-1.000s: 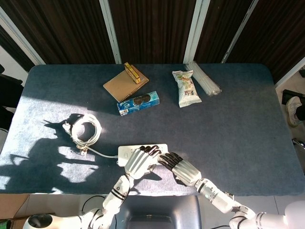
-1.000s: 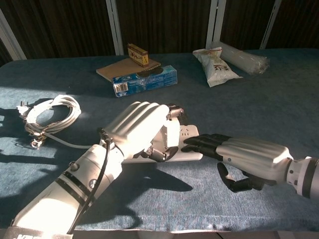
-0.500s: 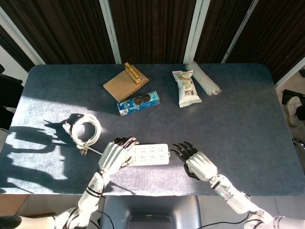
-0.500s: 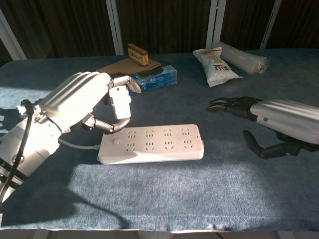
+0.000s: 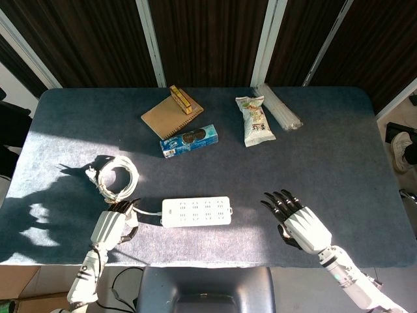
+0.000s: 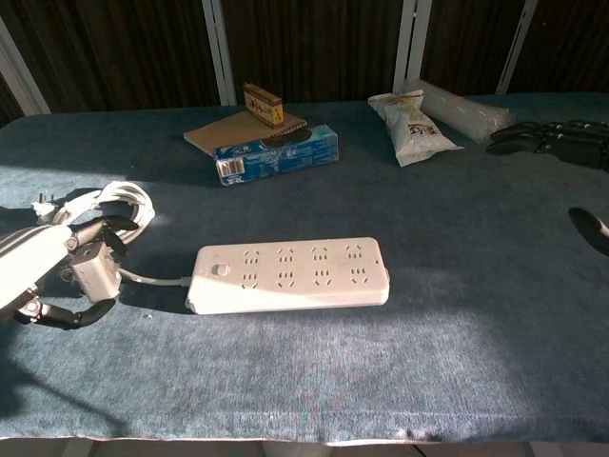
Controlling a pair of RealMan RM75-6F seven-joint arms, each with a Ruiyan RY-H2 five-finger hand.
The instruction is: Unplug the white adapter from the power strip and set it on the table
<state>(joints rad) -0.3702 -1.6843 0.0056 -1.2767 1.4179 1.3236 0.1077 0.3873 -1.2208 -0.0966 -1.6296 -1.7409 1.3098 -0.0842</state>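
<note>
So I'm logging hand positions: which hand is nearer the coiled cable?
Left. The left hand sits just below the coiled cable, holding the adapter. The right hand is far across the table, past the power strip.

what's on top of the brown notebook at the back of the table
A small yellow box lies on the brown notebook, along its far right edge. The blue cookie pack sits in front, apparently against its near edge; what lies under the box is hidden.
</note>
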